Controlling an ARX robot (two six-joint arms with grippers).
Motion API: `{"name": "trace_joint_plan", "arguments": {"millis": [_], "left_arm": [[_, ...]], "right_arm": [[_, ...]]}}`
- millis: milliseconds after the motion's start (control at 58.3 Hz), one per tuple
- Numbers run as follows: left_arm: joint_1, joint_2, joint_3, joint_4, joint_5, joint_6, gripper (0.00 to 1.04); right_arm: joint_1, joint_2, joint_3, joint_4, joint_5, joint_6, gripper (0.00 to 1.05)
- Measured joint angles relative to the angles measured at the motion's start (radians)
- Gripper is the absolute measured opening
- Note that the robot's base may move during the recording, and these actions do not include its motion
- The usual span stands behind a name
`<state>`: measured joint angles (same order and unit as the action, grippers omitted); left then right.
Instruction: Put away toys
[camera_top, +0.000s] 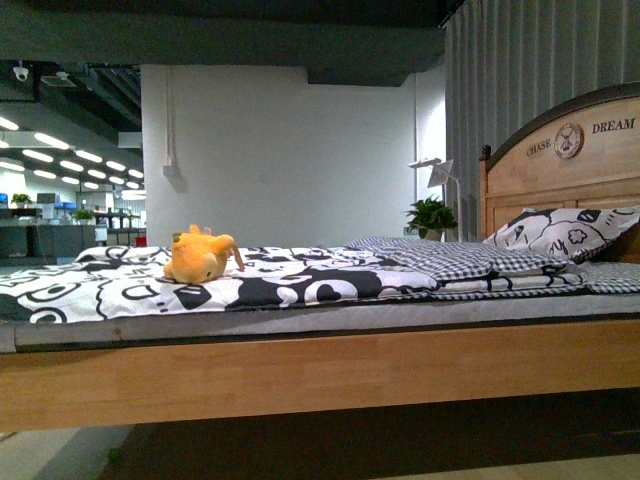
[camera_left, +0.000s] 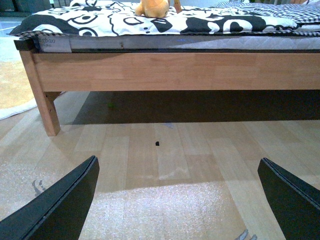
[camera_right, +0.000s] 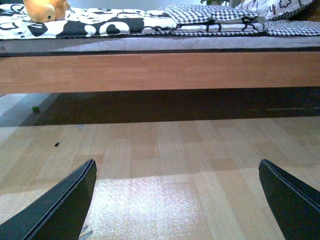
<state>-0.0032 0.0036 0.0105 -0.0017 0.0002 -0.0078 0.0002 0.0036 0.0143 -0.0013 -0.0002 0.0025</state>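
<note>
An orange-yellow plush toy (camera_top: 200, 256) lies on the bed's black-and-white quilt (camera_top: 280, 278), left of the middle. The left wrist view catches the same toy (camera_left: 152, 7) at the top edge of the picture, and so does the right wrist view, where the toy (camera_right: 45, 9) lies off to one side. My left gripper (camera_left: 178, 197) hangs open low over the wooden floor, well short of the bed, with nothing between its black fingers (camera_left: 60, 205). My right gripper (camera_right: 177, 197) is open too, over bare floor. Neither arm shows in the front view.
The bed's wooden side rail (camera_top: 320, 375) runs across in front of me, with a leg (camera_left: 42, 100) at its foot end. A checked blanket (camera_top: 460, 262), a pillow (camera_top: 560, 232) and the headboard (camera_top: 565, 150) are at the right. A small dark speck (camera_left: 157, 143) lies on the floor.
</note>
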Motion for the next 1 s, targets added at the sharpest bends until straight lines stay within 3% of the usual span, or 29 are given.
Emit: {"name": "trace_joint_plan", "arguments": {"millis": [995], "left_arm": [[0.0,0.0,0.0,0.0,0.0,0.0,0.98]], "right_arm": [[0.0,0.0,0.0,0.0,0.0,0.0,0.98]]}}
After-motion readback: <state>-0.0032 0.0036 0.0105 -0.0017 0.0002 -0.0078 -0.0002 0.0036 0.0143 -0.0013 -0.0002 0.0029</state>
